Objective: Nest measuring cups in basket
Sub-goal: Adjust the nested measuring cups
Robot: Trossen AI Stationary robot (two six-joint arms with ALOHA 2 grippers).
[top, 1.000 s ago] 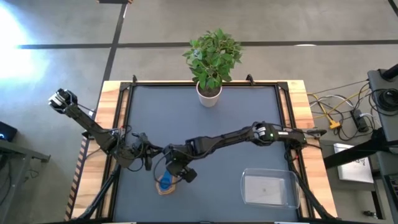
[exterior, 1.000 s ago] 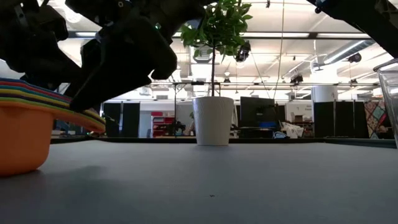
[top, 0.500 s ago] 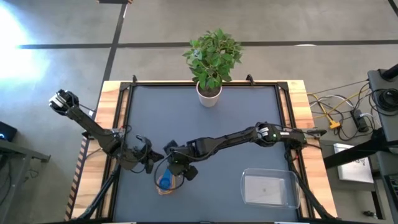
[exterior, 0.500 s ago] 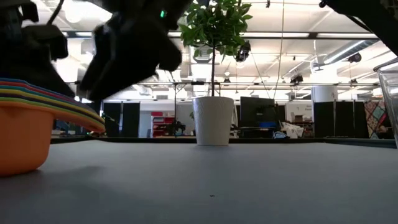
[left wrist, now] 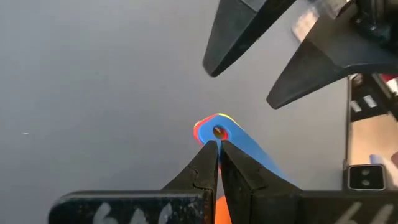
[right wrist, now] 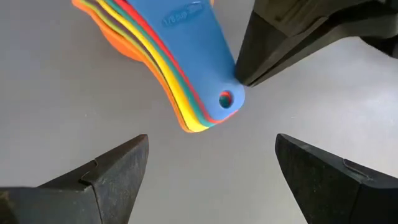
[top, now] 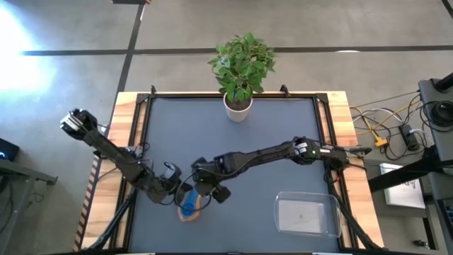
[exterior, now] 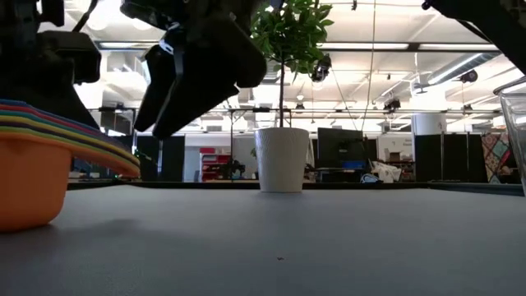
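Cups [top: 189, 207] nested in one stack, orange outermost, blue on top, sitting on the mat at about 7 o'clock from table centre, well apart from the basket [top: 306, 214] at about 5 o'clock. Handles [right wrist: 202, 93] fanned together, poking out toward both grippers.

Left gripper [left wrist: 217, 149] clenched, fingertips pressed together right at the tip of the blue handle, apparently touching it, gripping nothing. Right gripper [right wrist: 208, 158] spread wide, hovering just over the handle ends, holding nothing.

Plant pot [top: 238, 108] far off at 12 o'clock, out of the way.

Likely risks, judged from this layout: a push from the clenched left fingertips could swing or tip the stack; a pinch on the fanned handles alone could catch only some, splitting the stack on the lift; two grippers crowded at one spot could collide.
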